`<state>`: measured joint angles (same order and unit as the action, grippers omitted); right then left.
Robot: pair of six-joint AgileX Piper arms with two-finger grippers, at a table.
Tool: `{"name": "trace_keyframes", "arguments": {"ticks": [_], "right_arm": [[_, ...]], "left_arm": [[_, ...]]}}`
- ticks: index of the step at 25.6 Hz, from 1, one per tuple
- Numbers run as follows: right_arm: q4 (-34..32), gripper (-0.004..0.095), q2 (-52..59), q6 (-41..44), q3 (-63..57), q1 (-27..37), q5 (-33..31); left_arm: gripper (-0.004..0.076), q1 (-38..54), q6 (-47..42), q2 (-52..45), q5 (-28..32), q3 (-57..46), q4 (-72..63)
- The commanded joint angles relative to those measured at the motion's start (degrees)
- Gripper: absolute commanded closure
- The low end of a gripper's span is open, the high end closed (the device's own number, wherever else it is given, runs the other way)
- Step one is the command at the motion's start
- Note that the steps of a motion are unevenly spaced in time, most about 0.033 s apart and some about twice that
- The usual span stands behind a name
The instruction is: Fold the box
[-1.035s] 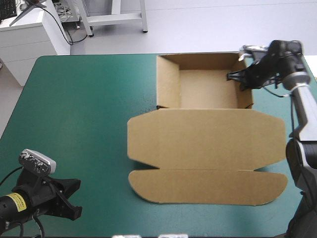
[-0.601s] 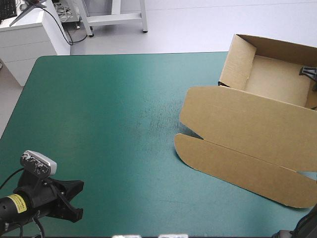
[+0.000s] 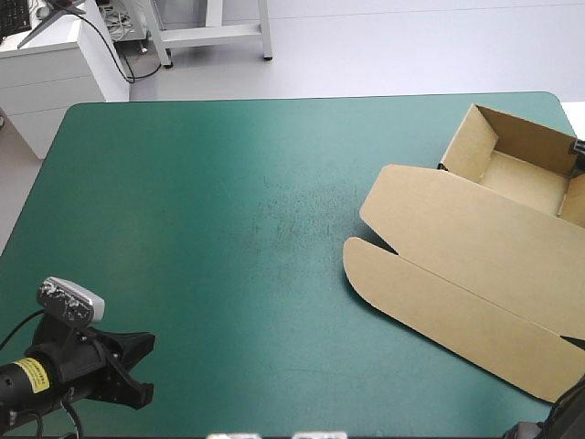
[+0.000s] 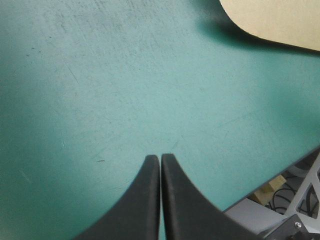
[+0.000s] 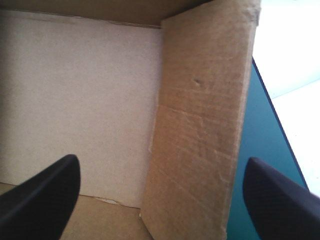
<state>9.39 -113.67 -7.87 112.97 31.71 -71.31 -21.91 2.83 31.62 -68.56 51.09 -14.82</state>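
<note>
**A:** While the left arm (image 3: pixel 73 370) lay low at the lower left of the high view, how did its jaws stand?

**B:** The left jaws were pressed together, tip to tip, in one pointed arch over the bare teal-green cover (image 4: pixel 100 75). They pointed toward the right of the frame, close to the near edge of the desk (image 3: pixel 201 183), and held nothing.

**A:** And the box (image 3: pixel 457 256)?

**B:** It lay at the right of the frame, askew to the desk's edges and well apart from the left jaws. Its tray (image 3: pixel 526 174), walls raised, sat at the upper right by the far right corner. Its lid (image 3: pixel 457 229) lay flat, running toward the lower right, with the rounded flap (image 3: pixel 430 302) nearest the centre. Part of the box ran past the frame's right edge.

**A:** Where was the right arm (image 3: pixel 569 412)?

**B:** Only a dark stretch of it showed at the lower right corner, and a gripper tip at the right edge by the tray. In the right wrist view the right jaws stood wide apart. One finger (image 5: pixel 40 195) was inside the tray and the other outside it, with a raised side wall (image 5: pixel 200 125) between them. I could not tell whether either touched the board.
</note>
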Motion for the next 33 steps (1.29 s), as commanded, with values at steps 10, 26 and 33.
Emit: {"name": "trace_keyframes", "arguments": {"ticks": [10,26,33], "right_arm": [[16.4,0.037,24.1,-1.6,0.9,-0.1,-0.4],[12.6,0.0908,55.0,-11.5,-29.7,-27.7,11.9],[10.8,0.0908,67.7,-13.3,-49.3,-34.6,28.4]], "left_arm": [[0.0732,-0.2,-1.3,0.6,3.7,1.4,-2.6],[0.0732,-0.2,2.3,-0.6,10.8,1.4,-2.3],[0.0732,-0.2,2.5,-8.0,13.9,-3.8,0.2]]}}
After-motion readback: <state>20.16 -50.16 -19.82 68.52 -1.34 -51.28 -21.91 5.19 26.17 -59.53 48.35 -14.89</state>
